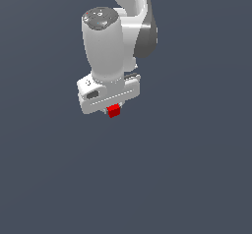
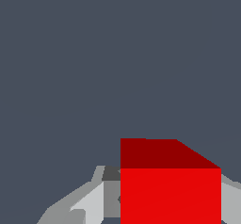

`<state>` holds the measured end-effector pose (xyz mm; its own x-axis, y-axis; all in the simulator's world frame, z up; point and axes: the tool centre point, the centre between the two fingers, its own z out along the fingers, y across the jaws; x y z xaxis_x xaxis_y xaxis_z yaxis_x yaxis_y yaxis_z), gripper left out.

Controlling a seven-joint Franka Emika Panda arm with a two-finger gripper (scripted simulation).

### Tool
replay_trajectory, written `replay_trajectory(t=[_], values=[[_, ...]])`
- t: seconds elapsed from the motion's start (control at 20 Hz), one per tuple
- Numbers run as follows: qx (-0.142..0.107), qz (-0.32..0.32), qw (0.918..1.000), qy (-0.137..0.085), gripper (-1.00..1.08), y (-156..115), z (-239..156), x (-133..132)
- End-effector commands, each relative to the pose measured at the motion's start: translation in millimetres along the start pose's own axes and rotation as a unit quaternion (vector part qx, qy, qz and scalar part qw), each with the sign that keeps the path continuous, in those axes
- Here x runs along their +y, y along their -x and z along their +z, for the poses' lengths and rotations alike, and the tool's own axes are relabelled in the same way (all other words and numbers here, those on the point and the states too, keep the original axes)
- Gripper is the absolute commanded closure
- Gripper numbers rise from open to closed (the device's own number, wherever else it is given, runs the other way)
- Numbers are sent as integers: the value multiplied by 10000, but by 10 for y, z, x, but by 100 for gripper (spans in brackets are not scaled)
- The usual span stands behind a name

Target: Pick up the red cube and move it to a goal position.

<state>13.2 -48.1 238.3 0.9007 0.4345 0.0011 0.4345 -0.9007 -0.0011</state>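
Single white arm [image 1: 106, 46] descends from above, wrist vertical, gripper [image 1: 113, 111] pointing straight down. Fingers [image 2: 92, 202] closed against the red cube [image 1: 113, 111], which sits clamped between them directly beneath the palm, protruding just below the hand body.

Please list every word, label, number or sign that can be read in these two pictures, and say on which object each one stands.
There is no readable text in either view.
The arm's top cap shows small red and dark marks, too small and blurred to read.
The hand has a dark recess on its white body, with no letters visible.
The red cube has plain faces, without any mark.
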Motion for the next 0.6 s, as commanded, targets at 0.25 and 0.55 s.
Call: replay_trajectory(t=[0.25,0.55], values=[[-2,-2,10000,-2,108,-21,-769,237],[-3,-2,10000,1,108,-46,-1184,374]])
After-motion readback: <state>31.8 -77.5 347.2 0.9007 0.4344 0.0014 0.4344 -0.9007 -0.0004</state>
